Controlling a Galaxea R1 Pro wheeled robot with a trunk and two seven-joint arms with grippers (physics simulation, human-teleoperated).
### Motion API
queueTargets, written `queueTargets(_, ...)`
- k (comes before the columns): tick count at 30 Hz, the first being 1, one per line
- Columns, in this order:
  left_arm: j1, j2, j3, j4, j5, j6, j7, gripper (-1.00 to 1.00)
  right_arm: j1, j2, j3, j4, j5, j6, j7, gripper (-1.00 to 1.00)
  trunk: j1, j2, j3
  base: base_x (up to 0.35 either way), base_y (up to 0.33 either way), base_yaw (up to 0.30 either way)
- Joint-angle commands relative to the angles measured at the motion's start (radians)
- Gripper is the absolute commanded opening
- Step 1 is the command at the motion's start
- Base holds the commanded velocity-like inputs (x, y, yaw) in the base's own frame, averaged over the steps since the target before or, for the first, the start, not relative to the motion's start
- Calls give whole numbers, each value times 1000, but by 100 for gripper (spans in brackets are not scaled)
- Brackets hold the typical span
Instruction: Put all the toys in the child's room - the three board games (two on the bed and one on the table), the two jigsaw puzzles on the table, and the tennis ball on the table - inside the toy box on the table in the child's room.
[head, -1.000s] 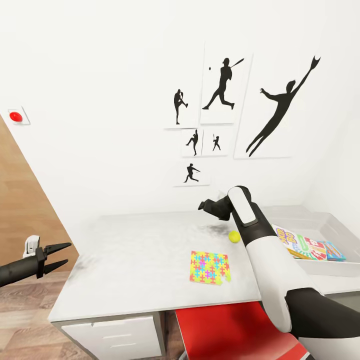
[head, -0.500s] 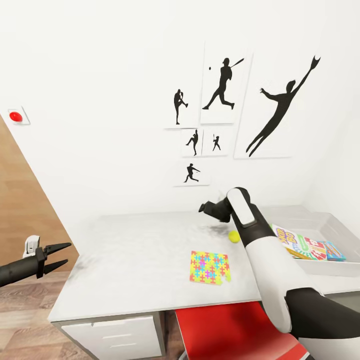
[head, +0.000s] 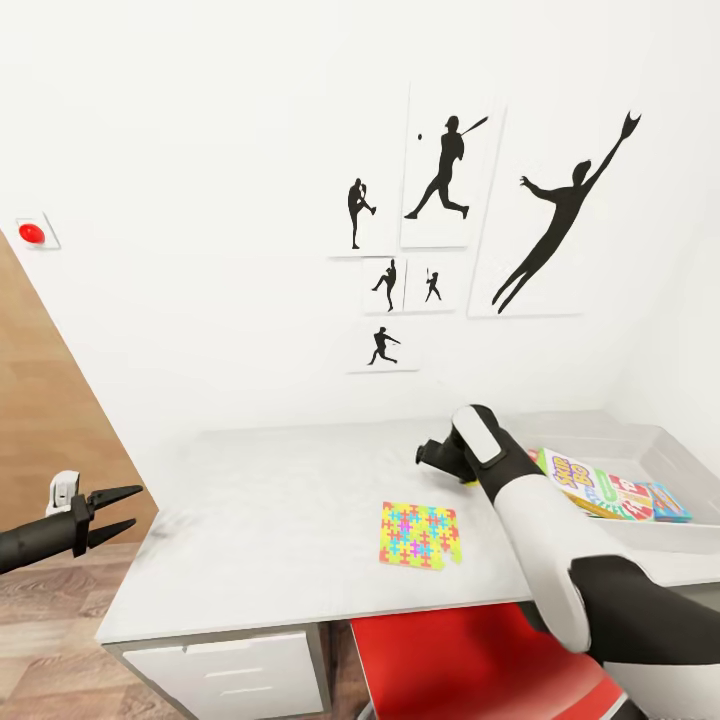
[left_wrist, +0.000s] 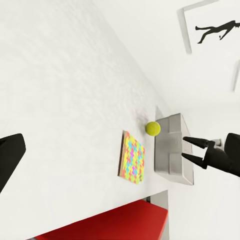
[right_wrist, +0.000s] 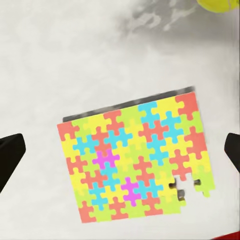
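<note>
A multicoloured jigsaw puzzle lies flat near the table's front edge, with a gap near one corner. My right gripper hovers open just above and behind it, looking down at the puzzle. The tennis ball rests beside the toy box; in the head view my right forearm covers nearly all of it. The toy box at the table's right end holds a Skip-Bo board game and another colourful box. My left gripper hangs open left of the table.
A red chair is pushed under the table's front, below the puzzle. White drawer fronts sit under the left end. Baseball silhouette pictures hang on the white wall, and a wooden door stands at the left.
My right arm has lowered and drawn back to the right, so the gripper now sits lower over the table and the forearm covers the tennis ball. The left arm has not moved.
</note>
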Motion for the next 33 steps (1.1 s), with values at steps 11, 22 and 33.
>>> queueTargets(11,-1,-1,1,0,-3,3,-6,100,10,-20,9,12,-9,-7,-4,100,1,-2,-2,0,0,0)
queueTargets(22,0,0,1,-5,0,4,-16,100,23,-33,9,11,-9,-10,-3,100,1,-2,-17,0,0,0)
queueTargets(33,-1,22,7,-21,2,6,-285,100,27,-33,13,11,-8,-42,1,100,1,-2,-35,0,0,0)
